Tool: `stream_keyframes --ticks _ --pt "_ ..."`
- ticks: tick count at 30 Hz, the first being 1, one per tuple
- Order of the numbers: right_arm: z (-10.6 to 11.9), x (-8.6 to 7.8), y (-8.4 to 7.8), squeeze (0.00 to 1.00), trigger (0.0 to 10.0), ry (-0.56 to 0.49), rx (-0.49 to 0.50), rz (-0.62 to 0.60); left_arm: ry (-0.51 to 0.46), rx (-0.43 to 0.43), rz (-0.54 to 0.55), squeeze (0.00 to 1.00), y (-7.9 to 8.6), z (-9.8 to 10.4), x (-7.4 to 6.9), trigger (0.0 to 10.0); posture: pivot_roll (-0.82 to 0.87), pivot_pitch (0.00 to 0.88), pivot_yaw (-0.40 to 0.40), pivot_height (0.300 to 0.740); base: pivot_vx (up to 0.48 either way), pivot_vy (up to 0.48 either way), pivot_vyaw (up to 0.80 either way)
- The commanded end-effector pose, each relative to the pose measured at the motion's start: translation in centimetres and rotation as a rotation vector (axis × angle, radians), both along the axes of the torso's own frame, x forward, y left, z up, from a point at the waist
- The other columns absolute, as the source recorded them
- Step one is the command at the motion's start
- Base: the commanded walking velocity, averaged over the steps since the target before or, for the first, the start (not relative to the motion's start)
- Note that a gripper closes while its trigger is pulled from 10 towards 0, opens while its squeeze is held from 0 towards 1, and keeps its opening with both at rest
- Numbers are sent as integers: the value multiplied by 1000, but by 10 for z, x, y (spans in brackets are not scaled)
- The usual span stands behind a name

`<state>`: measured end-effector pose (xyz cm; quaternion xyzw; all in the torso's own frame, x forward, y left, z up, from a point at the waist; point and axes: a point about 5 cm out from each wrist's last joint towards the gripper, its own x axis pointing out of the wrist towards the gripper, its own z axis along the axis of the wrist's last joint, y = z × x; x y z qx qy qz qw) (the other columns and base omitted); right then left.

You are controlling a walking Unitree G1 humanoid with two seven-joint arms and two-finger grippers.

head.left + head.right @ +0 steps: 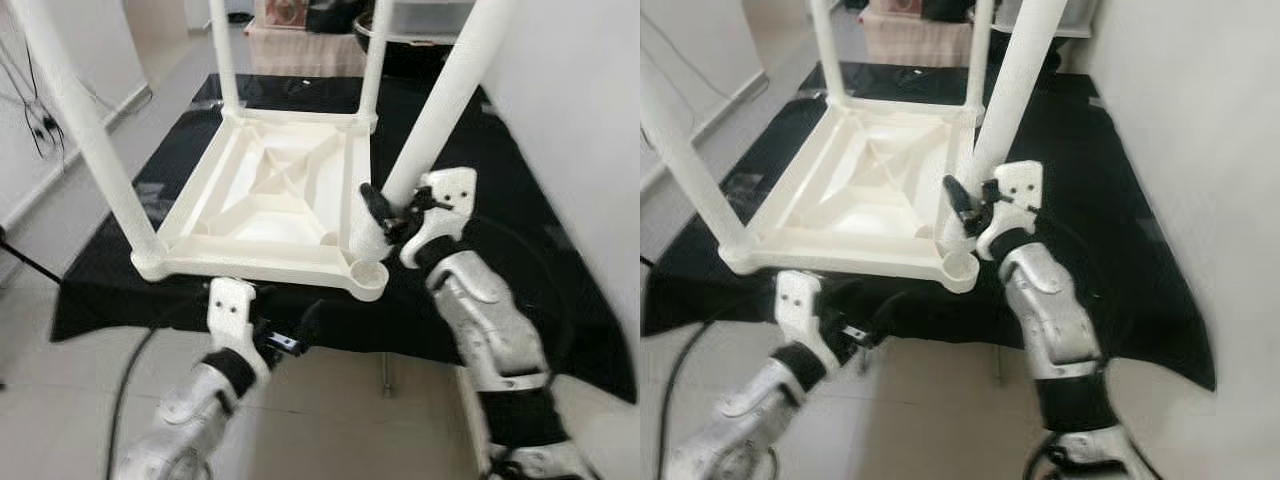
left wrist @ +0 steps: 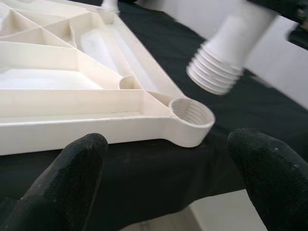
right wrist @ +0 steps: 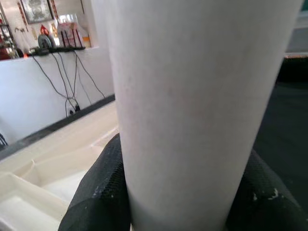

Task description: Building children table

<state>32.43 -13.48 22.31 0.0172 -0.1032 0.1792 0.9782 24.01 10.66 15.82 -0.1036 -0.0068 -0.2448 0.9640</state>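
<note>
The right gripper [image 1: 385, 222], clamped on the last leg [image 1: 440, 105], holds its threaded end just above the empty corner socket [image 2: 192, 113], needing alignment and twisting; the left gripper [image 1: 290, 335], fingers apart, waits nearby.

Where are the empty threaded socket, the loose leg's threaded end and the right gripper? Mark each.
empty threaded socket [image 2: 191, 115]: left wrist view, on its ribbed inner wall.
loose leg's threaded end [image 2: 217, 72]: left wrist view, on the ridged threads.
right gripper [image 1: 385, 218]: left eye view, between its fingertips, clamped around the leg.
</note>
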Motion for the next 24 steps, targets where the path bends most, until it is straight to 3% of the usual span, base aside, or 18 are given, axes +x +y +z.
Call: stream_keyframes --ticks 1,7,10,13,15,20,24 --pt "2 -5 6 0 10000 -10 4 50 21 35 52 0 9 -4 -1 10000 4 136 -7 740 0 0 0" --pt "1 -8 6 0 10000 -13 -29 92 11 88 35 0 11 -7 -8 10000 10 142 -2 740 0 0 800" --pt "2 1 4 0 10000 -8 -58 126 1 128 -4 0 7 -9 -15 10000 18 152 1 740 0 0 781" --pt "10 11 -1 0 10000 -28 -68 165 -14 162 -48 0 2 -9 -21 10000 23 170 -4 740 0 0 0" --pt "19 25 -6 0 10000 -41 -126 277 -41 200 -105 0 -3 -8 -28 10000 30 190 -10 740 0 0 0" --pt "30 32 -11 0 10000 -67 -170 409 -49 188 -99 0 0 -7 -35 10000 41 214 -15 740 0 0 0" --pt "45 30 -25 0 10000 -97 -193 648 -58 206 -137 0 1 -7 -48 10000 73 267 -17 740 0 0 0"
